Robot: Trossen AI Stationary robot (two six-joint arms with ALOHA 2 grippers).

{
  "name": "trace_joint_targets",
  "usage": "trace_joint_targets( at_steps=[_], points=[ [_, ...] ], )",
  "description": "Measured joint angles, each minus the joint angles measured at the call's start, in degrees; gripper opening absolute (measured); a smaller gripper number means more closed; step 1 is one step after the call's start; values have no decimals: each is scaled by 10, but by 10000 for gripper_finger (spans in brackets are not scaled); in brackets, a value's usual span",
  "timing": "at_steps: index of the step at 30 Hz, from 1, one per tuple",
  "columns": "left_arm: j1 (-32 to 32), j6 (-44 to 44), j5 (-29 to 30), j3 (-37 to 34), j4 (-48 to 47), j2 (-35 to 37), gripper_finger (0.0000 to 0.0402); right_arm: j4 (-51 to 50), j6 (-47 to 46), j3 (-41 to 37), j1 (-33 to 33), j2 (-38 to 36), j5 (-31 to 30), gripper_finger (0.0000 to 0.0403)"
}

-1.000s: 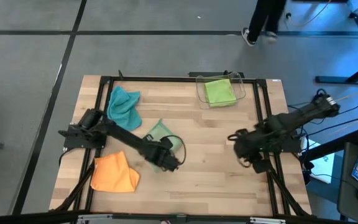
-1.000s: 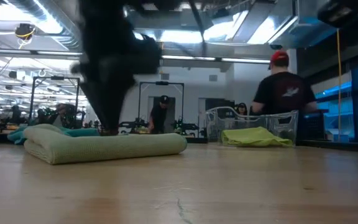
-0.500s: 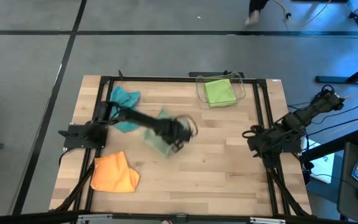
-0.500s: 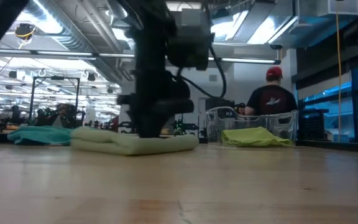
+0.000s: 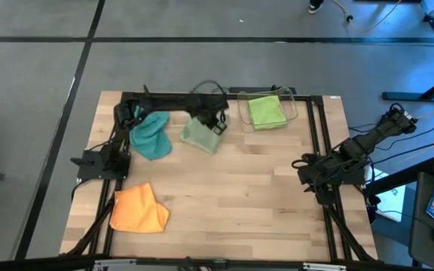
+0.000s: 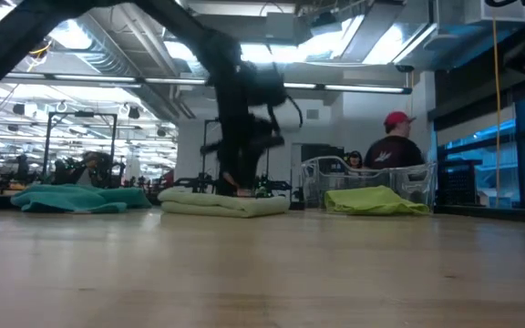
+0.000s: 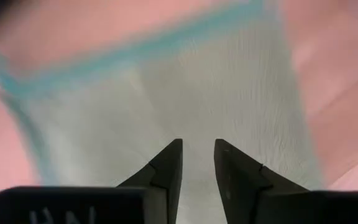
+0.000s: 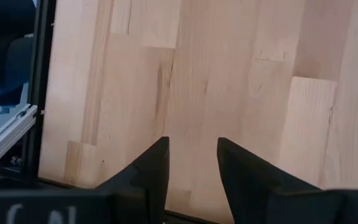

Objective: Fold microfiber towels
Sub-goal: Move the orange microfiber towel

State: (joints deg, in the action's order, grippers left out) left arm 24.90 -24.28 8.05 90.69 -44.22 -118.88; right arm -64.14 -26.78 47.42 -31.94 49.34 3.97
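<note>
Sage towel point(image 5: 200, 137) has travelled with your left gripper point(image 5: 215, 123) from mid-table toward the bin point(image 5: 291, 108); its fingers are slightly apart over the cloth beneath them.

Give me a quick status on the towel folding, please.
Left gripper on folded sage towel near the bin, fingers slightly apart. Right gripper idle at right edge. Teal, orange unfolded.

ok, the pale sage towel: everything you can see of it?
The pale sage green towel is a soft, fine-ribbed cloth, folded into a flat, low bundle of layers. It lies on the wooden table toward the far edge, between the teal towel and the clear bin holding the lime one. The left tool is at its bin-side edge, fingers narrowly apart over the fabric; grip unclear.
</note>
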Motion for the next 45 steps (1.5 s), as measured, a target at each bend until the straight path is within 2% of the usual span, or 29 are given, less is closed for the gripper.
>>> trace_joint_targets(
  at_steps=[4, 9, 12, 15, 18, 23, 28, 33, 36, 39, 43, 45],
  points=[
    [6, 35, 13, 68, -79, 34, 86, 11, 0, 0, 0, 0, 0, 138],
    [-27, 20, 49, 144, -291, 101, 86, 17, 1, 0, 0, 0, 0, 138],
    [-67, -29, 47, 140, -394, 141, 86, 17, 3, 0, 0, 0, 0, 138],
    [-115, -113, 27, 103, -469, 182, 86, 18, 15, 0, 0, 0, 0, 138],
    [-184, -181, -40, 27, -443, 229, 86, 18, 34, 0, 0, 0, 1, 138],
    [-341, -337, -129, -118, -441, 271, 86, 20, 46, 0, 0, 0, -13, 138],
    [-514, -532, -281, -227, -391, 263, 86, 22, 46, 0, 0, 0, -41, 138],
    [-625, -702, -281, -314, -185, 240, 86, 30, 47, 0, 0, 1, -56, 138],
    [-640, -758, -276, -352, -54, 199, 84, 38, 45, 0, 0, 1, -59, 138],
    [-627, -757, -289, -361, -8, 150, 77, 45, 45, 0, 0, 1, -59, 138],
    [-564, -677, -355, -317, 23, 91, 65, 48, 45, 0, 0, 1, -59, 138],
    [-525, -615, -340, -278, 27, 73, 59, 49, 45, 0, 0, 2, -59, 138]
  ],
)
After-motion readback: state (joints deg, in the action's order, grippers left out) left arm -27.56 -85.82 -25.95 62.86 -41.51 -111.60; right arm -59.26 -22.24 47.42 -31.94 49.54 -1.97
